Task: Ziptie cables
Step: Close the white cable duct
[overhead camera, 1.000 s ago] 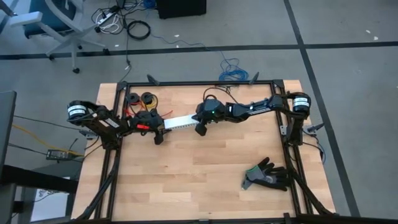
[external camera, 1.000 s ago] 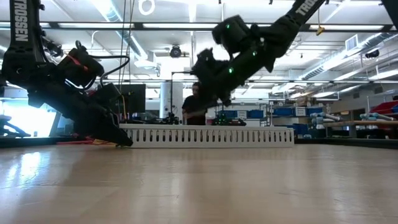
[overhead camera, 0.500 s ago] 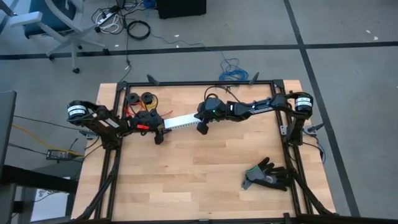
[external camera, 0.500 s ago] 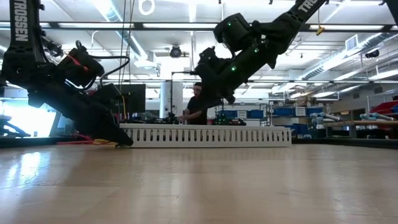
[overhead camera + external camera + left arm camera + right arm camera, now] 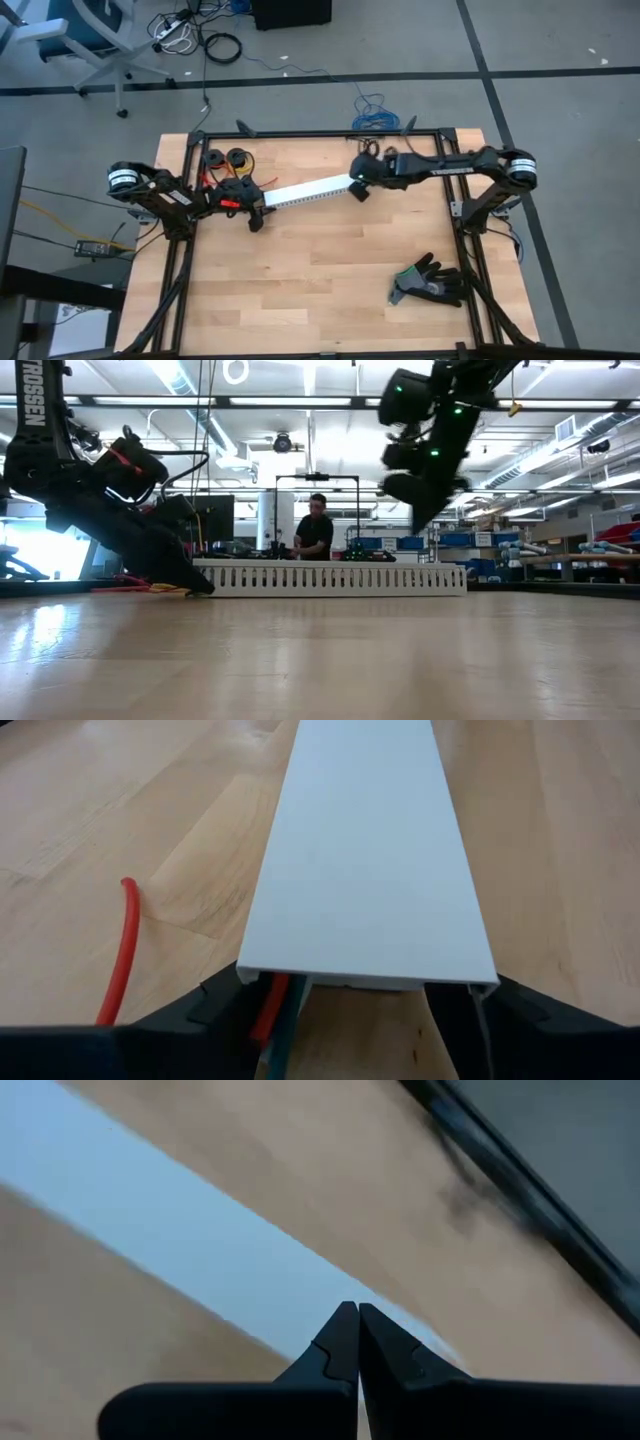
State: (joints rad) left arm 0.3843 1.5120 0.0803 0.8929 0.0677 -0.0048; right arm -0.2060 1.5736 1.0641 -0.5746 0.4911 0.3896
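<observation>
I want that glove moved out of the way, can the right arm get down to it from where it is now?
Probably yes. The black glove lies alone on bare wood at the table's near right, nothing on it. The right gripper, fingers shut and empty, hovers over the white duct's far end, so it must swing back and open first.

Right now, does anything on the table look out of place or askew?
The white duct lies diagonally across the table, its near end between the left gripper's fingers, with red cables trailing loose from under it. A black glove lies crumpled near the right edge. The right gripper hovers shut over the duct's far end, holding nothing.
</observation>
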